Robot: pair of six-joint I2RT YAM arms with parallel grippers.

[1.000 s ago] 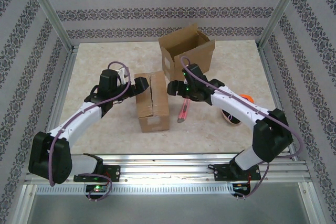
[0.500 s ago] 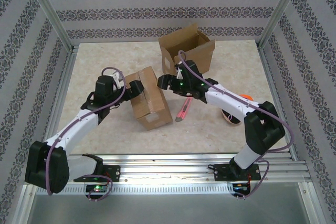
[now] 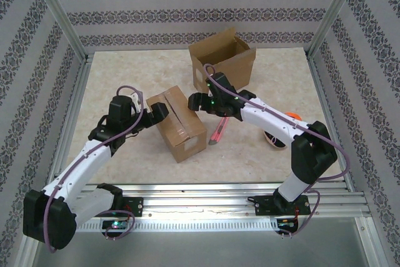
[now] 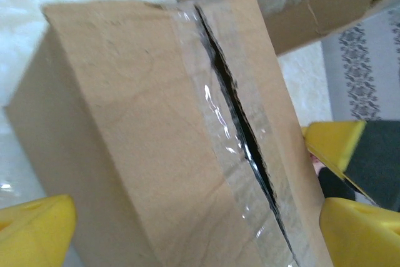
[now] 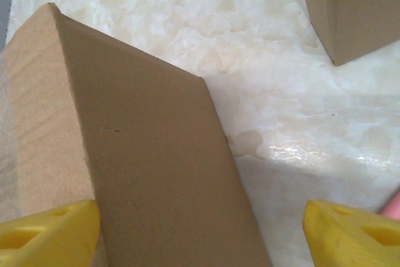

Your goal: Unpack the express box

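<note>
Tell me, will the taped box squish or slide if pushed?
Probably slides: the taped box sits on a glossy table. Its cardboard walls look flat, so likely stiff. The slit tape suggests top flaps may give.

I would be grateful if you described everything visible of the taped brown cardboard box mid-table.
The oblong brown cardboard box lies flat and askew on the pale marbled table. Along its top seam, clear glossy tape is slit lengthwise, showing a dark gap. The left claw and right claw, both open, flank its far end.
</note>
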